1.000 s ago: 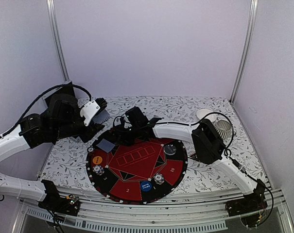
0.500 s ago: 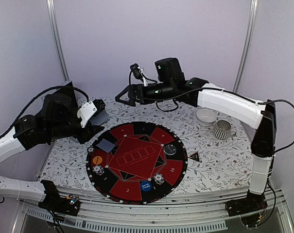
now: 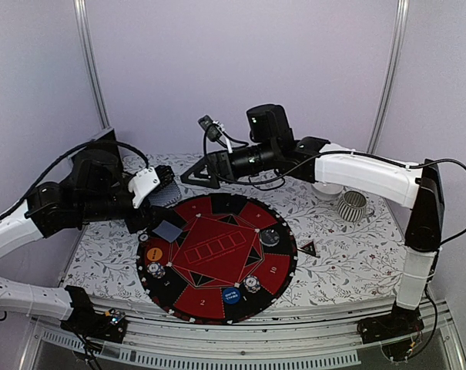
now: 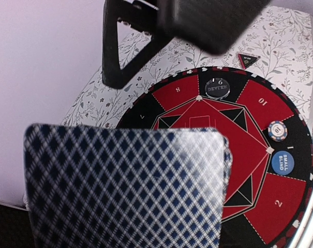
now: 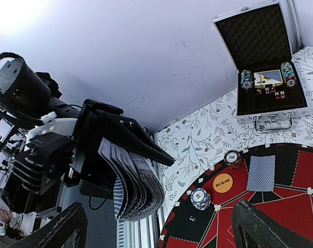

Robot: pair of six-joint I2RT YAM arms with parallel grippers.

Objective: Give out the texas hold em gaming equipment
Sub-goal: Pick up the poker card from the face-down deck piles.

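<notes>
My left gripper [image 3: 157,190] is shut on a deck of blue-diamond-backed playing cards [image 3: 165,194], which fills the left wrist view [image 4: 125,186] and shows fanned edge-on in the right wrist view [image 5: 138,186]. My right gripper [image 3: 202,154] hangs open in the air just right of the deck, facing it and holding nothing; one of its fingers [image 4: 128,51] shows in the left wrist view. One card [image 3: 169,231] lies face down on the round red-and-black mat [image 3: 217,304]. Also on the mat are an orange button [image 3: 153,252], a blue button [image 3: 231,294] and poker chips [image 3: 155,270] [image 3: 252,284].
A dealer chip [image 3: 269,236] sits at the mat's right side, with a black-red triangle marker [image 3: 308,248] just off it. The white bowl [image 3: 325,190] and ribbed cup [image 3: 353,204] stand at the back right. An open chip case [image 5: 265,67] stands at the back left behind my left arm.
My right arm rose from over the mat, swung to the back, then dipped towards the deck, its gripper opening wide. My left gripper shifted slightly right with the deck.
</notes>
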